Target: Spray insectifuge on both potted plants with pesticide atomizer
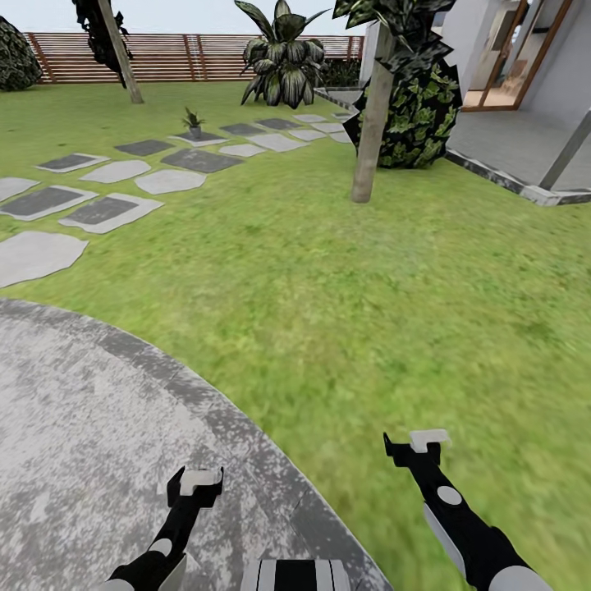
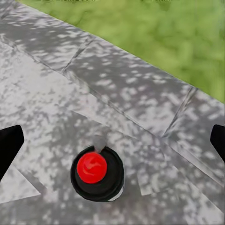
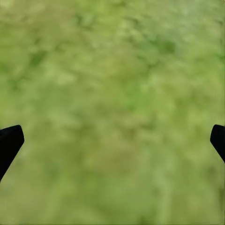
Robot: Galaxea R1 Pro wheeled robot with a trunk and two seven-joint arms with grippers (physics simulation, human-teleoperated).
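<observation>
- The round grey patio (image 1: 90, 427) takes up the near left of the head view, its curved paved rim bordering the lawn (image 1: 369, 279).
- The left gripper (image 1: 195, 486) hangs low over that patio. In the left wrist view its two dark fingertips (image 2: 9, 145) sit at opposite edges of the picture, spread wide with nothing between them.
- Below that gripper, the left wrist view looks straight down on one round black object with a red dot on top (image 2: 97, 172), standing on the grey paving. From this angle I cannot tell whether it is the pesticide atomizer or a lamp.
- About a dozen grey stepping stones (image 1: 105, 210) run in a curving band across the far left of the lawn; the farthest are too small for a sure count.
- One potted plant (image 1: 194, 121), a small rosette in a little pot, stands far off on a stepping stone, well apart from both grippers.
- Two tree trunks rise from the grass: one leaning at the back left (image 1: 121, 51), one nearer and right of centre (image 1: 371, 123).
- One broad-leaved bush (image 1: 283, 53) stands by the brown slatted fence (image 1: 164, 57).
- The right gripper (image 1: 417, 447) hangs over open grass; its fingertips (image 3: 9, 143) are likewise spread wide and empty.
</observation>
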